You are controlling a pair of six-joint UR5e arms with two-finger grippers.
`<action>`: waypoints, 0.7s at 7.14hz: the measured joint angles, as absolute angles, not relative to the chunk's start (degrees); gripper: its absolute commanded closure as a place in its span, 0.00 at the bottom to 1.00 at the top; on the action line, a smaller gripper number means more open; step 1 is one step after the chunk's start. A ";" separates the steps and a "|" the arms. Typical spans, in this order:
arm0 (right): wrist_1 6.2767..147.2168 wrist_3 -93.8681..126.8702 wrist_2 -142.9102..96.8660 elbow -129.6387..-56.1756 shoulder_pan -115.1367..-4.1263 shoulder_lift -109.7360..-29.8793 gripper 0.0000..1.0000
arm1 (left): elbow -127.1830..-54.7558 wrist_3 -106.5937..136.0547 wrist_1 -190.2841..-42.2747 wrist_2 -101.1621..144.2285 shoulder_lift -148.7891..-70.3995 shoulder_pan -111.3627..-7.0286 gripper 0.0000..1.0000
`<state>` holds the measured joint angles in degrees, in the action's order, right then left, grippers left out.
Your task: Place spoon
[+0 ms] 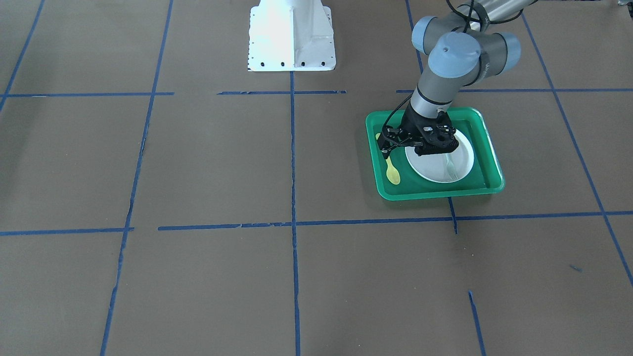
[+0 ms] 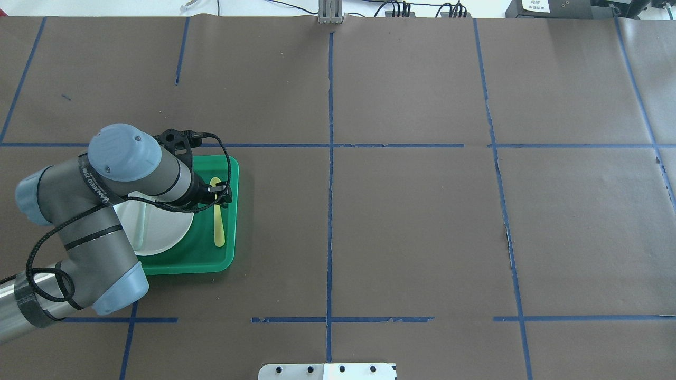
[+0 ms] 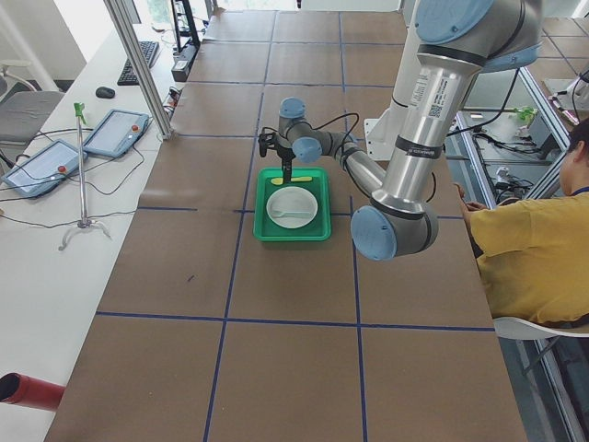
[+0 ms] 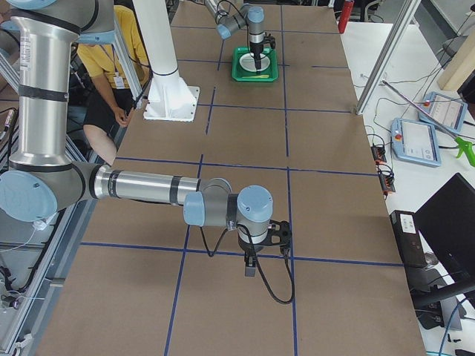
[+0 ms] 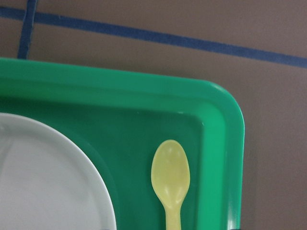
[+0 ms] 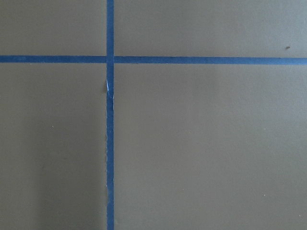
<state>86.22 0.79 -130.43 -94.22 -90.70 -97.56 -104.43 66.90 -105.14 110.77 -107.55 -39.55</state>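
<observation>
Spoon [image 5: 170, 175] bowl sits low-centre in the left wrist cam, the closest thing to that lens. It lies on the floor of the green tray [image 5: 223, 143], w/ the white plate [image 5: 48, 177] at its 9 o'clock and the tray's raised rim at its 3. It's in the strip between them and, as far as I can see, touches neither.

Left tool [image 1: 386, 151] hangs right over the spoon's neck. It's spread, not pinching the handle. Right tool [image 4: 251, 265] is well apart, over the desk, and shows only from the side, so can't tell if that one's spread or closed.

Risks, my guess: a finger snagging the slim handle on the way up could flick the light plastic over the rim at 3 o'clock, or onto the plate. Straight vertical exit looks safest.

Orientation, overhead view: long axis runs 12–6, approx parallel to the tray's side rim. Bowl points to 12, away from my base; handle end is at 6, toward me.
</observation>
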 measured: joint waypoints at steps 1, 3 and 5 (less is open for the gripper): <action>86.21 0.79 -130.43 -94.22 -90.70 -97.56 0.00 | -106.58 58.88 -104.94 111.39 -103.75 -43.80 0.00; 86.20 0.79 -130.43 -94.22 -90.70 -97.56 0.00 | -107.62 35.47 -102.30 117.59 -95.71 -56.95 0.00; 86.20 0.79 -130.43 -94.22 -90.70 -97.56 0.00 | -104.61 11.77 -97.20 122.61 -88.85 -74.24 0.00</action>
